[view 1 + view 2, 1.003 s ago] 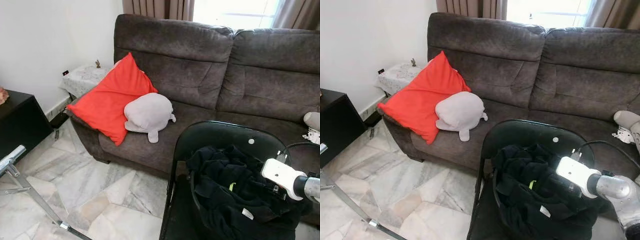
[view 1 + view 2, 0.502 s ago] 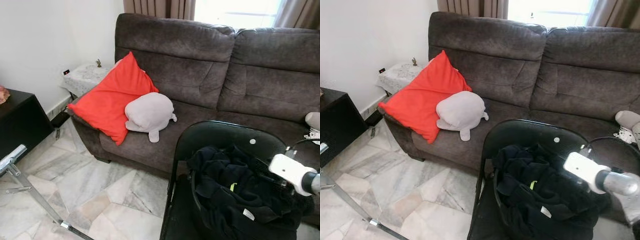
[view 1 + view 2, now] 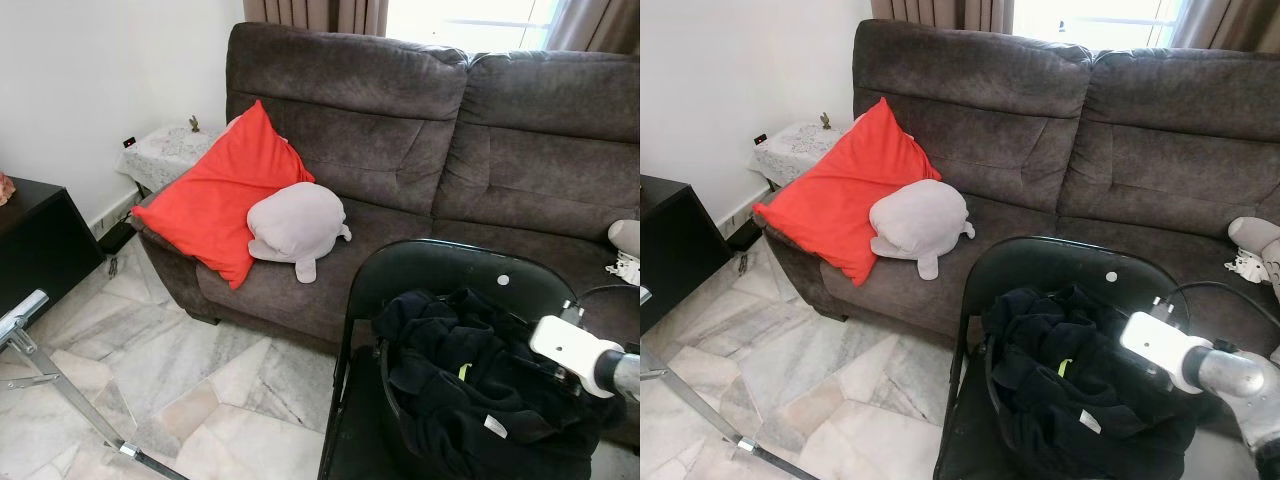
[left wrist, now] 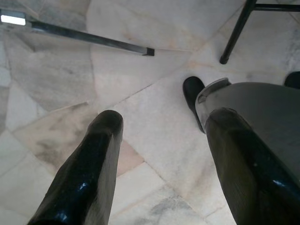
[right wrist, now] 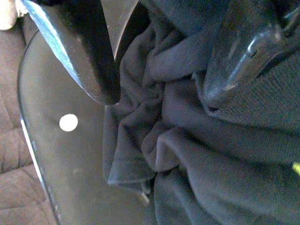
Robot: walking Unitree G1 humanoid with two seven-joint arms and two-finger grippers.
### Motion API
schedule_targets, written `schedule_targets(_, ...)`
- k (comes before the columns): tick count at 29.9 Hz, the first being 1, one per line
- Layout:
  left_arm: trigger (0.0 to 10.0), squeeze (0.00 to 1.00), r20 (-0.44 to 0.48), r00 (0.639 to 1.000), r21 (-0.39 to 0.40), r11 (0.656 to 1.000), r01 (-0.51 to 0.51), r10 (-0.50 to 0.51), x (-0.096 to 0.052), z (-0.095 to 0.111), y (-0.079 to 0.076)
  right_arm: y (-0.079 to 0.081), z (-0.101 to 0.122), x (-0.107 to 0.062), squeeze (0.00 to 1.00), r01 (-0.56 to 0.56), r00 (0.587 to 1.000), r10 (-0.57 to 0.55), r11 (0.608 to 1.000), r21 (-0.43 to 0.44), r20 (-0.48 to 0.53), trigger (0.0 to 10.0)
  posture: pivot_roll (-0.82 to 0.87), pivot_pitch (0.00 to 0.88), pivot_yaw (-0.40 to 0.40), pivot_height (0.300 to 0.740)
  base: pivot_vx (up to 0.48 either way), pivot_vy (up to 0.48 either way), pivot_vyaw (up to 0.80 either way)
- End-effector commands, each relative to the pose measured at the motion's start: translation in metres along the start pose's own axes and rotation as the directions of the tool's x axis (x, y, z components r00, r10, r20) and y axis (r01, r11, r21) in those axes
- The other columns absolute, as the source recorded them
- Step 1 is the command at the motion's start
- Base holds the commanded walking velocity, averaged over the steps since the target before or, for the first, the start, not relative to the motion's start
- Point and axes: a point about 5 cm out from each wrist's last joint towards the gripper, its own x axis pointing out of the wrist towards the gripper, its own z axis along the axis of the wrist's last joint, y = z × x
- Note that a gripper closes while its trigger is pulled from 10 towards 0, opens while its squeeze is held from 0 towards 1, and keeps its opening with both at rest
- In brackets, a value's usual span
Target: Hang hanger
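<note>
Looking from the head view, a black garment (image 3: 470,390) is heaped on the chair (image 3: 440,265); no hanger can be made out. Soft, floppy handling is expected. A white tag (image 3: 493,425) can't be read.

Wrist views: the right gripper (image 5: 159,61) is spread just above the folds; the left gripper (image 4: 164,150) hangs parted over floor (image 4: 140,70).

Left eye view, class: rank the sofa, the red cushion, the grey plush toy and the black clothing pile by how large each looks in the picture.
1. Sofa, by far the largest.
2. Black clothing pile, which lies nearer the camera.
3. Red cushion.
4. Grey plush toy, the smallest.
</note>
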Motion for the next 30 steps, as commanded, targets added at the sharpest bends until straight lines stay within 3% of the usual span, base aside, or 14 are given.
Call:
schedule_targets(1,10.0,0.00,-0.022,1.000,-0.003,1.000,-0.007,0.007,-0.002,-0.005,0.006,0.002,0.000,0.002,0.00,-0.013,1.000,0.013,1.000,-0.006,-0.010,10.0,-0.06,0.024,0.066,0.740,0.000,0.000,0.00)
schedule_targets(6,10.0,0.00,-0.022,1.000,-0.004,1.000,-0.007,0.007,-0.002,-0.005,0.007,0.013,-0.006,0.005,0.00,-0.083,0.996,0.083,0.997,-0.004,-0.044,10.0,-0.05,0.021,0.065,0.740,0.000,0.000,0.00)
schedule_targets(10,10.0,0.00,-0.021,1.000,-0.001,1.000,-0.004,0.004,-0.001,-0.004,0.006,0.013,-0.006,0.005,0.00,-0.065,0.998,0.065,0.998,0.001,-0.027,10.0,-0.05,0.023,0.066,0.740,0.000,0.000,0.00)
schedule_targets(18,10.0,0.00,-0.019,1.000,0.003,1.000,0.005,-0.005,-0.001,-0.005,0.000,0.010,0.021,0.009,0.00,-0.040,0.984,0.037,0.999,0.017,0.176,10.0,-0.06,0.029,0.069,0.740,0.000,0.000,0.00)
schedule_targets(30,10.0,0.00,-0.022,1.000,0.005,1.000,0.012,-0.012,-0.001,-0.006,-0.001,0.023,0.037,0.014,0.00,-0.118,0.951,0.099,0.992,0.048,0.293,10.0,-0.06,0.029,0.069,0.740,0.000,0.000,0.00)
